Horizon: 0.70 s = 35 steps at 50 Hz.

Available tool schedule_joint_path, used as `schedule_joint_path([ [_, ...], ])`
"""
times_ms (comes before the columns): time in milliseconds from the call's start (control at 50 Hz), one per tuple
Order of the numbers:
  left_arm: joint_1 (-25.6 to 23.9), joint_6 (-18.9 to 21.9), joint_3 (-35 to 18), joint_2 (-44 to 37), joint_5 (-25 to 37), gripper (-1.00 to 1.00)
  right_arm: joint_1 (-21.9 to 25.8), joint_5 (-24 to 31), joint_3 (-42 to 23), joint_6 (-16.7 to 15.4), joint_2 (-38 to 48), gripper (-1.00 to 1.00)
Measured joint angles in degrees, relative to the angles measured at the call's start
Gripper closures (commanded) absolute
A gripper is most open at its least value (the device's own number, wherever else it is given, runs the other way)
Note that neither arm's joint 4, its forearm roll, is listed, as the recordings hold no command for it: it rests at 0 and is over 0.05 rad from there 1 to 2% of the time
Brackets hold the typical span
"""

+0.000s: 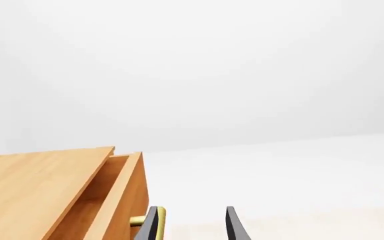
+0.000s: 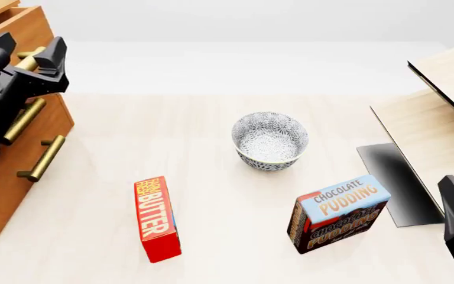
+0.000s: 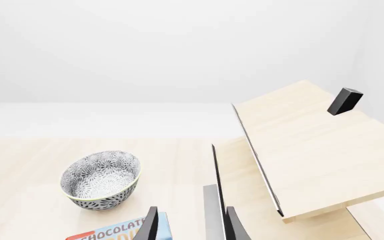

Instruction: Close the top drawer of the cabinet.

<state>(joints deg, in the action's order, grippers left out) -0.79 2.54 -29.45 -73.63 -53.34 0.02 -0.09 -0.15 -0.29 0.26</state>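
Your left hand (image 2: 31, 56) is open, one fingertip beside the brass handle (image 2: 28, 60) of the top drawer (image 1: 115, 195), slightly open in the cabinet (image 2: 14, 154) at the worktop's left edge. An off-centre push could skid the hand off the handle. Your right hand (image 3: 188, 225) is open and idle.

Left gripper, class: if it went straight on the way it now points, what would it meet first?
Probably the brass handle of the top drawer, which lies by one fingertip of the left gripper. Between the fingers themselves only bare table shows, and depth is unclear.
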Motion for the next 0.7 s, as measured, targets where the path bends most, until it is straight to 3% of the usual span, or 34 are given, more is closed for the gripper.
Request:
schedule_joint_path([
  [700,3.0,-0.6,-0.4,0.0,0.8,-1.00,0.0,0.0,0.0,0.0,0.0,-1.00],
])
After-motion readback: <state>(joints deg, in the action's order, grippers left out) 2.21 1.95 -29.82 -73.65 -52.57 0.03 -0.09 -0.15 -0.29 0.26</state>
